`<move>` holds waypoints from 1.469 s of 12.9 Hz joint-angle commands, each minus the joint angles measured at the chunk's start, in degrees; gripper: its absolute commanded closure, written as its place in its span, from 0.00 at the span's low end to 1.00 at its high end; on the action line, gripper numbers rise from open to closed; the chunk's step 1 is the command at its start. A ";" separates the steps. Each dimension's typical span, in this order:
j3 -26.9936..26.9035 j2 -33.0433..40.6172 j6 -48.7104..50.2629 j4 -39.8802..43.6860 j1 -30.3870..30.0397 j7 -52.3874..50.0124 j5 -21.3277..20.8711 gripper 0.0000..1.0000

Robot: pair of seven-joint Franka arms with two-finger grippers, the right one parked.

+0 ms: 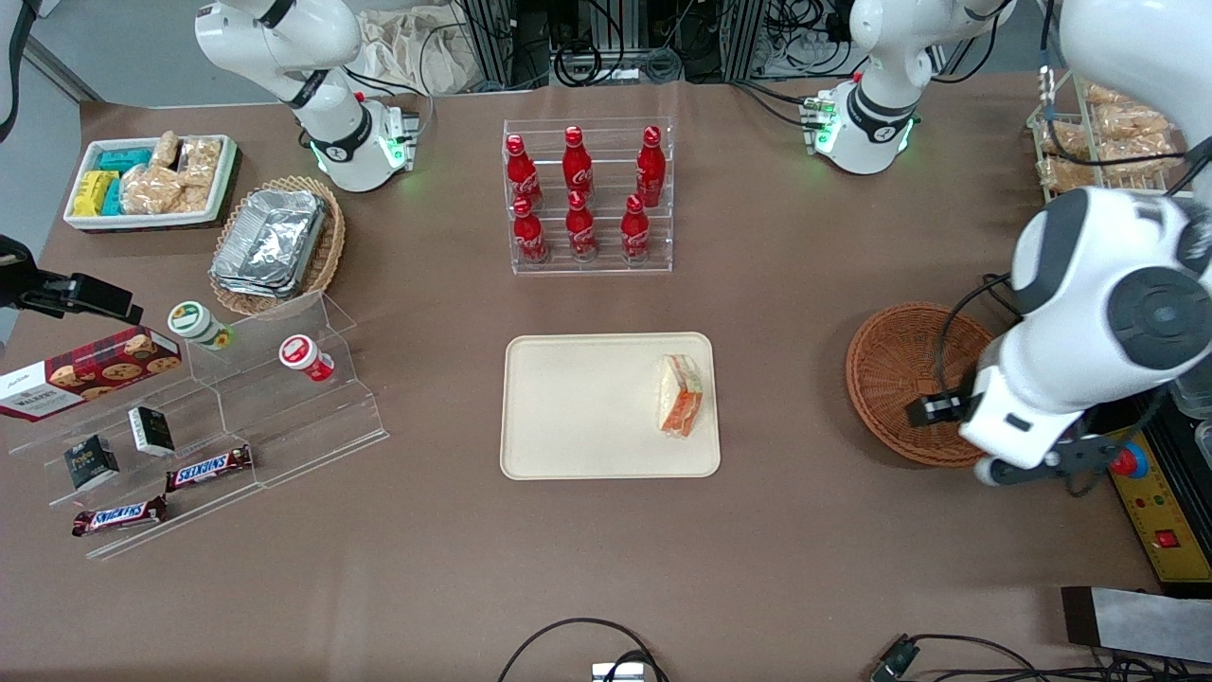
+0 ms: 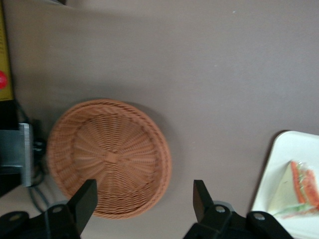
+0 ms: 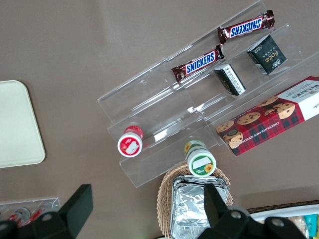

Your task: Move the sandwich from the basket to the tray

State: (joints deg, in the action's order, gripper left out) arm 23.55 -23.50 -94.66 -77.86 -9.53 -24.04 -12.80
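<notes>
— Where's the gripper (image 2: 144, 201) right now?

— Above the table just beside the basket (image 1: 904, 379), fingers spread wide with nothing between them. The wrist camera looks down into the weave, and the basket holds nothing.

— And the sandwich (image 1: 682, 394)?

— Lying on the tray (image 1: 578, 407), near the edge that faces the basket. By the look of it, the placing is done.

— If it needed regripping, how would it handle?

— I'd judge it light and soft. The bread would squash under a hard pinch, and the clear wrap is likely slippery. Best taken across the two flat bread faces, gently, away from the filling edge.

— Counts?

— One sandwich, one tray, one reddish basket. Farther from the front camera than the tray, six red bottles (image 1: 579, 194) stand in a clear rack. Toward the parked arm's end, two Snickers bars (image 1: 208, 467) lie on an acrylic stand.
</notes>
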 commanded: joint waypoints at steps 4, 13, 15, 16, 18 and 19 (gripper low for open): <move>-12.29 11.10 5.18 -4.76 3.56 14.18 6.47 0.14; -20.82 19.63 15.91 -4.50 10.84 22.28 8.14 0.00; -21.35 20.68 16.88 -4.67 11.12 22.28 9.88 0.00; -22.40 21.47 17.14 -4.85 11.12 22.11 11.64 0.00; -23.81 21.83 17.14 -4.85 12.16 21.93 12.54 0.00; -24.08 21.83 17.14 -4.93 12.43 21.58 12.54 0.00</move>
State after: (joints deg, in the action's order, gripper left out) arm 1.15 -3.57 -77.74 -80.79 1.23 -2.65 -1.24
